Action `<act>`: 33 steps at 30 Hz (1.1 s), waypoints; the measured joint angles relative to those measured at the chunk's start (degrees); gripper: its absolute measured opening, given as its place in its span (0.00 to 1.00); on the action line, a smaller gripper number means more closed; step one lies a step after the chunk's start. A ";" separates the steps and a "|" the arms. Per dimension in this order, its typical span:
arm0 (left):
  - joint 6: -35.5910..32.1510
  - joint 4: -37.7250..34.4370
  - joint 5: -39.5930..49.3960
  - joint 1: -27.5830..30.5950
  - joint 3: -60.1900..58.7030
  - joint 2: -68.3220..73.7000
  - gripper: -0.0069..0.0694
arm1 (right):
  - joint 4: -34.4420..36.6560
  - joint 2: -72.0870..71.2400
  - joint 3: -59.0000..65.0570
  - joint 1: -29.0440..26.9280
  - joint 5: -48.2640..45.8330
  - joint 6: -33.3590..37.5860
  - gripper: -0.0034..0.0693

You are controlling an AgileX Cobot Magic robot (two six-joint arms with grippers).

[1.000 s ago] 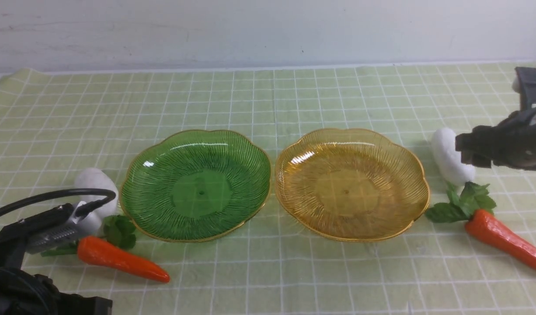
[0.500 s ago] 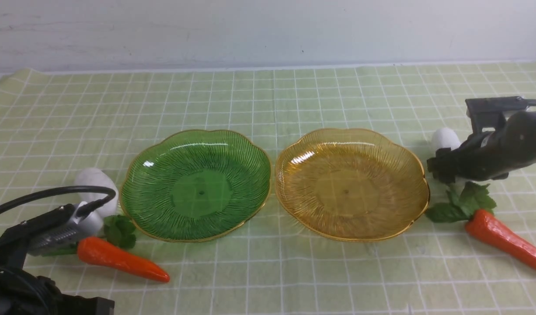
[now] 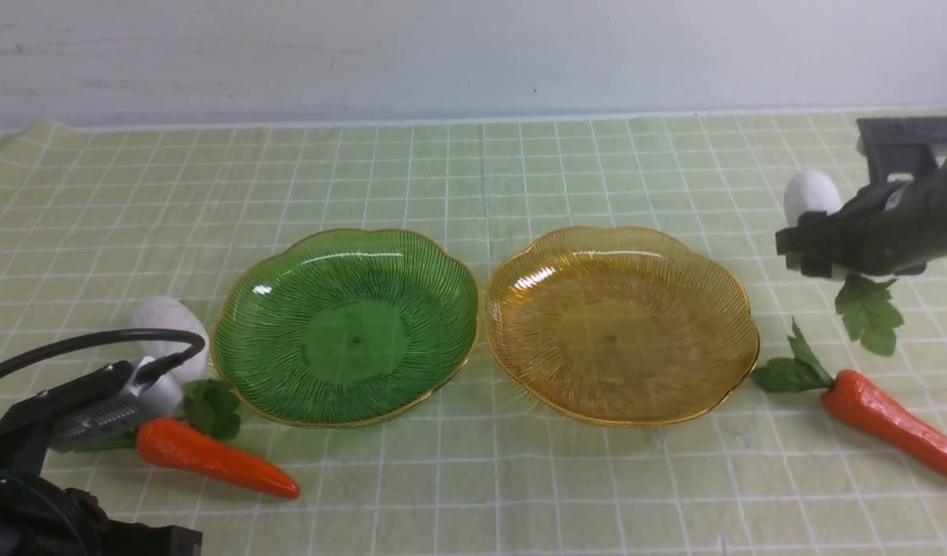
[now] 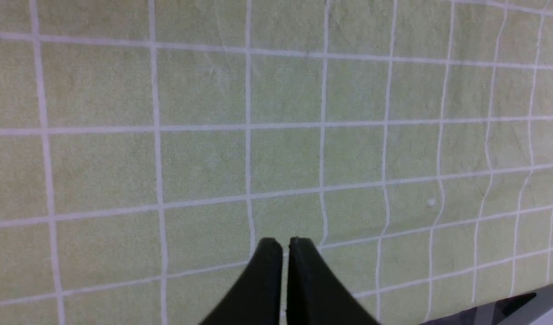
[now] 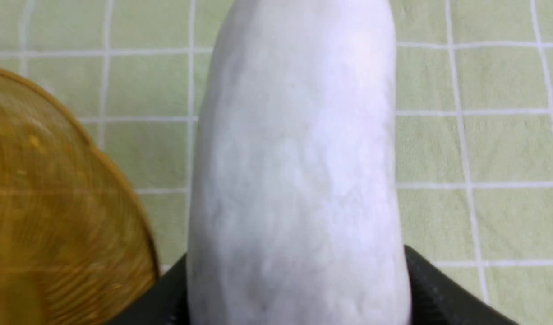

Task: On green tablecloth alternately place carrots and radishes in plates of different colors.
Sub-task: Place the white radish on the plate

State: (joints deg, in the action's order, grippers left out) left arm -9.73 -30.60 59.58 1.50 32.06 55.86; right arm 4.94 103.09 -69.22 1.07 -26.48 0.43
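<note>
We log two plates side by side on the tablecloth (image 3: 566, 494), left plate (image 3: 356, 332) and right plate (image 3: 616, 347). Left of the left plate we find the left radish (image 3: 168, 328), behind the left carrot (image 3: 215, 457). Right of the right plate we note the right carrot (image 3: 890, 421); behind it, the right radish (image 3: 812, 193), in the right gripper (image 5: 297, 280), above the cloth.

Left arm: low, near-left corner of front view.
Left gripper (image 4: 285, 246): closed; fingers (image 4: 265, 271) together, pointing down.
Right arm: extended in from the right side.
Right gripper (image 5: 297, 289): raised; fingers (image 5: 432, 289) apart, clamped on a held item.
</note>
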 joint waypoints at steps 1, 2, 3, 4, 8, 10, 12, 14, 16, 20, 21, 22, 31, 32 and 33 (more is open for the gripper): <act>0.00 0.00 -0.06 0.00 0.00 0.00 0.09 | 2.11 -1.25 0.00 0.15 -1.59 -0.43 0.66; 0.00 0.00 -0.20 0.00 0.00 0.00 0.09 | 4.60 -2.77 0.00 0.56 -3.31 -0.10 0.66; 0.00 0.00 -0.22 0.00 0.00 0.00 0.09 | 4.97 -2.97 0.00 0.65 -3.52 -0.03 0.66; 0.00 0.00 -0.77 0.00 0.00 0.00 0.09 | 7.70 -4.18 0.00 1.87 -5.04 0.97 0.66; 0.00 0.00 -1.47 0.00 0.00 0.00 0.09 | 10.70 -4.41 0.00 5.16 -6.02 5.60 0.66; 0.00 0.00 -1.47 0.00 0.00 0.00 0.09 | 11.93 -3.51 0.00 8.40 -5.90 9.78 0.66; 0.00 0.00 -1.47 0.00 0.00 0.00 0.09 | 12.17 -2.52 0.00 10.33 -5.13 12.38 0.66; 0.00 0.00 -1.47 0.00 0.00 0.00 0.09 | 12.33 -1.70 0.00 11.38 -4.33 13.70 0.66; 0.00 0.00 -1.47 0.00 0.00 0.00 0.10 | 12.32 0.13 0.00 12.90 -2.11 16.05 0.66; 0.00 0.00 -1.47 0.00 0.00 0.00 0.10 | 12.56 2.85 0.00 13.61 0.96 18.67 0.66; -0.02 0.00 -1.47 0.00 0.00 0.00 0.10 | 12.58 3.67 0.00 13.61 1.76 18.99 0.66; -0.02 0.00 -1.47 0.00 0.00 0.00 0.10 | 12.58 4.19 0.00 13.61 1.99 18.98 0.66; -0.02 0.00 -1.47 0.00 0.00 0.00 0.10 | 13.80 5.52 0.00 13.61 1.42 18.93 0.93; -0.02 0.00 -1.47 0.00 0.00 0.00 0.10 | 13.74 5.18 0.00 13.61 0.71 18.93 0.95; -0.02 0.00 -1.47 0.00 0.00 0.00 0.10 | 13.51 3.99 0.00 13.61 -0.71 18.93 0.96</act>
State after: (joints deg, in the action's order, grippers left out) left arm -9.75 -30.60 58.11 1.50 32.06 55.86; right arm 18.45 107.08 -69.22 14.68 -27.19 19.37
